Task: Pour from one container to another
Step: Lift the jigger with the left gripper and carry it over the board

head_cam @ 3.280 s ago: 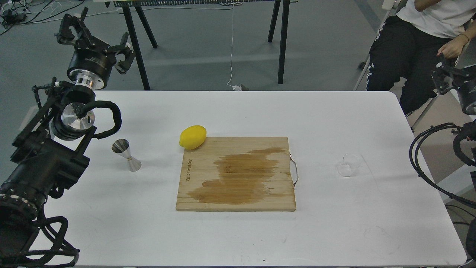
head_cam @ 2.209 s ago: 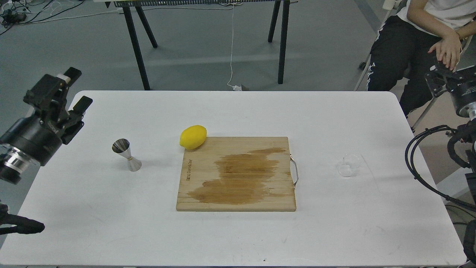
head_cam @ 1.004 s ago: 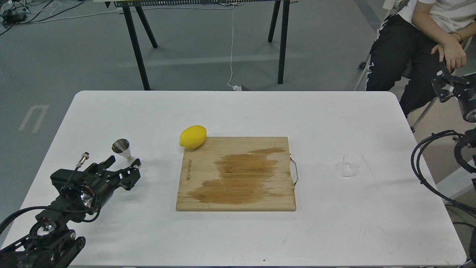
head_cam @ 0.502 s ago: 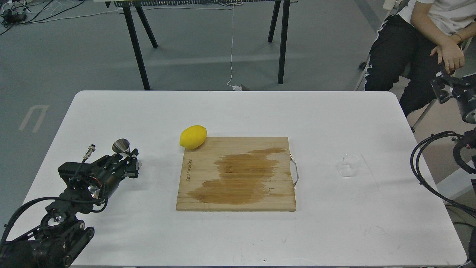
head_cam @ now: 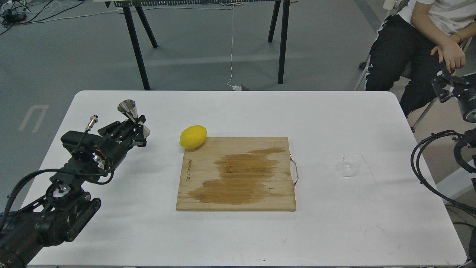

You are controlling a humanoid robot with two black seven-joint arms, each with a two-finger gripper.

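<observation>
My left gripper (head_cam: pixel 137 124) is shut on the waist of the shiny steel jigger (head_cam: pixel 128 108) and holds it in the air above the left part of the white table (head_cam: pixel 111 223), its upper cone pointing up and slightly left. The small clear glass cup (head_cam: pixel 347 165) stands on the table to the right of the wooden cutting board (head_cam: pixel 238 175), untouched. My right gripper (head_cam: pixel 444 87) hovers beyond the table's right edge, far from the cup; its fingers are too dark to tell apart.
A yellow lemon (head_cam: pixel 192 136) rests at the board's back left corner. The board carries a dark wet stain and a metal handle (head_cam: pixel 295 171) on its right side. A seated person (head_cam: pixel 420 41) is at the back right, close to my right arm.
</observation>
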